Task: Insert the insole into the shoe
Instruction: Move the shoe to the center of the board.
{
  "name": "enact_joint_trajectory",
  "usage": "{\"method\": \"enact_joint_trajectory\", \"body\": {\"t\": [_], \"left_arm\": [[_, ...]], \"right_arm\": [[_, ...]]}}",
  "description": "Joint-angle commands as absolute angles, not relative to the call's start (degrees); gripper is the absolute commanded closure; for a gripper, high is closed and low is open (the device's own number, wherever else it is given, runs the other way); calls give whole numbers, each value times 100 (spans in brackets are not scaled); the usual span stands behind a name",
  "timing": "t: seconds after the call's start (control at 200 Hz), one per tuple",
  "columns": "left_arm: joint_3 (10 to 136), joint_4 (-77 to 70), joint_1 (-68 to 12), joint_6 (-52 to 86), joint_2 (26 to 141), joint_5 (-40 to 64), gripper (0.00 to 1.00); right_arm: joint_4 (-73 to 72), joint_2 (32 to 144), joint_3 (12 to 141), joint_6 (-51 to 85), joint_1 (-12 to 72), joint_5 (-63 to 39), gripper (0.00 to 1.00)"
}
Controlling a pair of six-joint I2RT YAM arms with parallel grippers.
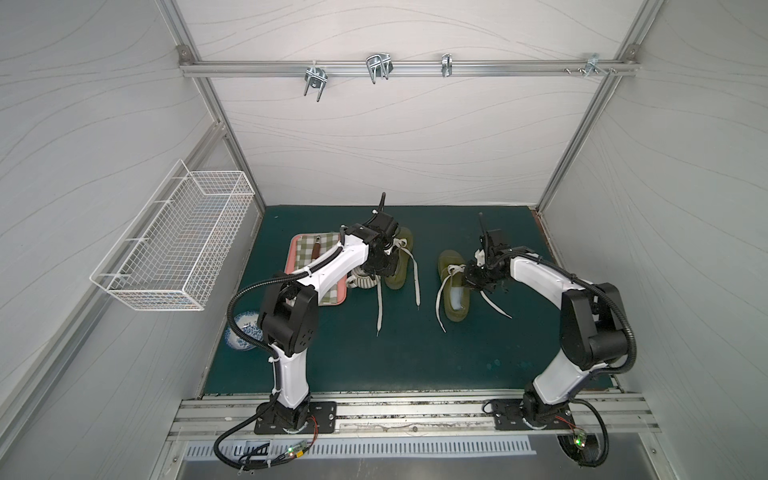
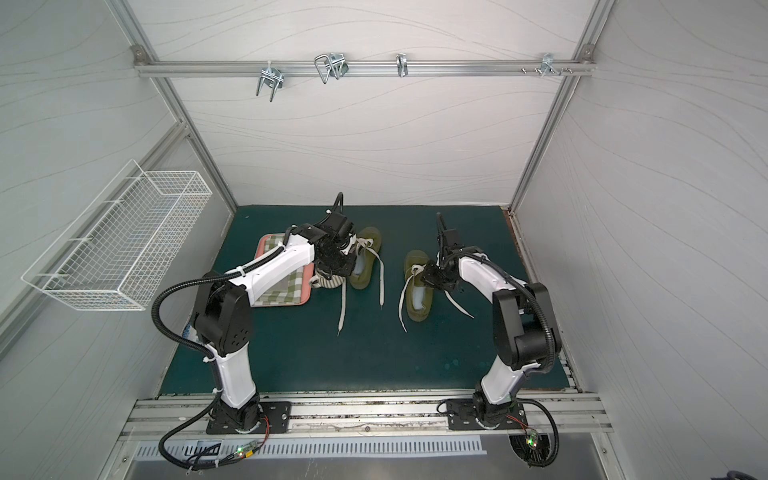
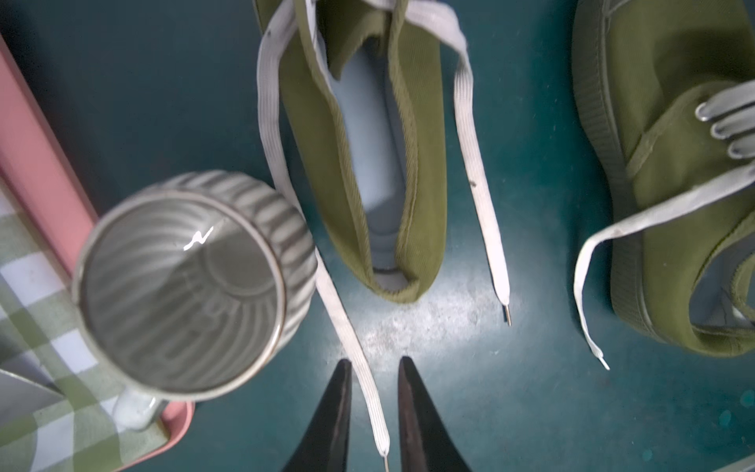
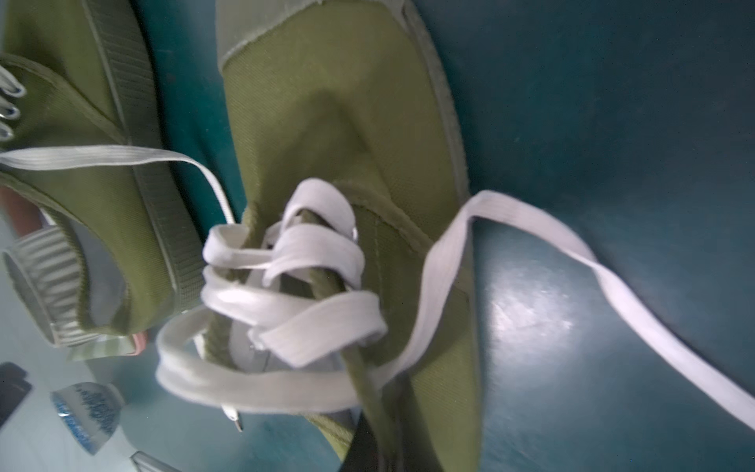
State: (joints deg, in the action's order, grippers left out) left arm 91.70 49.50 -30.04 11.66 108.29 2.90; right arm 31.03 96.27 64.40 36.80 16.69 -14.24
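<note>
Left jaws, slightly apart, straddle a lace [image 3: 342, 327].
Right jaws seemingly clamp the shoe's [image 1: 453, 286] tongue [image 4: 325, 280]; next, seat the insole [image 1: 458, 298] flat.

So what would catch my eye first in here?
Probably the two olive shoes on the green mat, the left shoe and right shoe, long white laces trailing loose. The left arm and right arm, white and black, each bend over one. A ribbed grey mug stands between the pink tray and the left shoe.
</note>
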Motion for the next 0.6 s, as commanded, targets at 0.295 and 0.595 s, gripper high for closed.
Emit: {"method": "enact_joint_trajectory", "body": {"t": [0.295,0.595], "left_arm": [[8748,4654,-2940,1377,10390,458,77],[8509,4647,-2766,1460,10145,459,76]], "right_arm": [[2121,10798,7368,4425,1815,-2348,100],[2517,11794,8534,4133,2324,-2580,100]]}}
